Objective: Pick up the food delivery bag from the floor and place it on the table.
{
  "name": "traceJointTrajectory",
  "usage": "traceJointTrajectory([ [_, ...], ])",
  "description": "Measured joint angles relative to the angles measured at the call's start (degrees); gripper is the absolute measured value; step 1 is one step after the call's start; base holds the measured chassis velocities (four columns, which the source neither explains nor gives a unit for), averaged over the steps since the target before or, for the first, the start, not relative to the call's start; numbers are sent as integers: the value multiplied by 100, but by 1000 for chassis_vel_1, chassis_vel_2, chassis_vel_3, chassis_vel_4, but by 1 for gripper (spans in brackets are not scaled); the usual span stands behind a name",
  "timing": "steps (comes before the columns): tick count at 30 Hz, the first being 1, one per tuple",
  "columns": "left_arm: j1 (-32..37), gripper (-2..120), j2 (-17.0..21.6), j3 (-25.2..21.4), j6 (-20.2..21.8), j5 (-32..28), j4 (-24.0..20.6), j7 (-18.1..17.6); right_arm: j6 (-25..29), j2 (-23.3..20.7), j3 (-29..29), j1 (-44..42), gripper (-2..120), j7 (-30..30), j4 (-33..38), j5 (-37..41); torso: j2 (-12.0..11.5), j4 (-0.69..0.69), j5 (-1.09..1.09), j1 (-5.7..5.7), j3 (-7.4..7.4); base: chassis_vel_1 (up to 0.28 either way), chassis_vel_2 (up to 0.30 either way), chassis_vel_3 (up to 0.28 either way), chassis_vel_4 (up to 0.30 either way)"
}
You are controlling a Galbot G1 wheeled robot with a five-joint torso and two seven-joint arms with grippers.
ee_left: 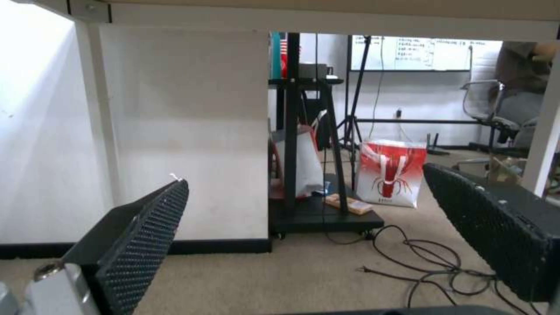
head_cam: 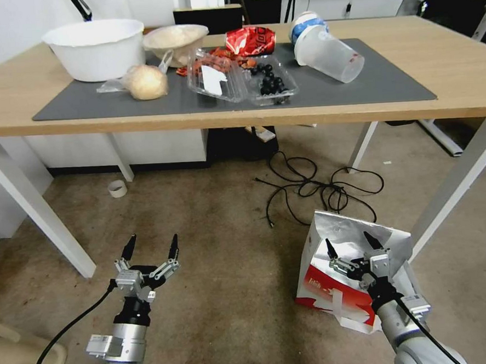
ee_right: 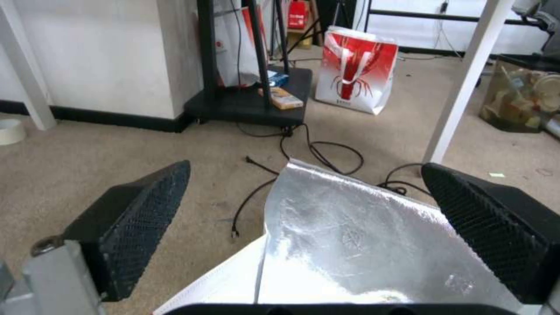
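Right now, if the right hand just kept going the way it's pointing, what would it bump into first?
Most likely the food delivery bag. The open right hand points at the bag's raised foil-lined flap, which sits between its fingers in the right wrist view. Depth is hard to judge, so I can't tell how close it is.

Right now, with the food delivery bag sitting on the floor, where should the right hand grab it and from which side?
Probably the white strap handle or the foil rim of the food delivery bag, approached from above: the bag's mouth gapes upward under the open right hand.
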Motion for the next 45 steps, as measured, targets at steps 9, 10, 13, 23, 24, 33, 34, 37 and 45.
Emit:
traceJointTrajectory([
  [9, 4, 100, -21, -9, -14, -1, 13, 0, -1, 31, 35, -12, 100, -2, -67, 97, -224, 0, 0, -29, -195, 0, 0, 0, 0],
  [10, 3, 100, -26, -9, -16, -3, 14, 0, 1, 41, 40, -16, 100, -2, -67, 105, -255, 0, -1, -34, -220, 0, 0, 0, 0],
  [13, 5, 100, -35, -6, -20, -4, 15, 1, 2, 56, 41, -27, 100, -3, -67, 110, -312, 0, 0, -38, -273, 0, 0, 0, 0],
  [23, -3, 100, -2, -1, -27, -37, 32, 3, 1, 47, 31, -12, 100, -4, -61, 105, -545, 0, 0, -51, -466, 0, 0, 0, 0],
  [24, -3, 100, -2, -1, -27, -37, 32, 3, 1, 47, 31, -12, 100, -4, -61, 105, -545, 0, 0, -51, -466, 0, 0, 0, 0],
  [33, 1, 100, -12, 21, -45, -37, 54, -3, -4, 57, 22, -16, 100, -9, -22, 86, -604, 4, 0, -76, -466, 0, 0, 0, 0],
  [34, 1, 100, -12, 21, -45, -37, 54, -3, -4, 57, 22, -16, 100, -9, -22, 86, -604, 4, 0, -76, -466, 0, 0, 0, 0],
  [37, -23, 100, -41, -25, -214, 108, 76, 62, -4, 34, 53, 12, 100, -13, 30, 89, -600, 3, 0, -76, -466, 0, 0, 0, 0],
  [45, 9, 100, -25, -55, -277, 179, 52, 132, -16, -496, 192, 584, 100, -147, 213, -278, -577, 3, 2, -75, -465, 0, 0, 0, 0],
])
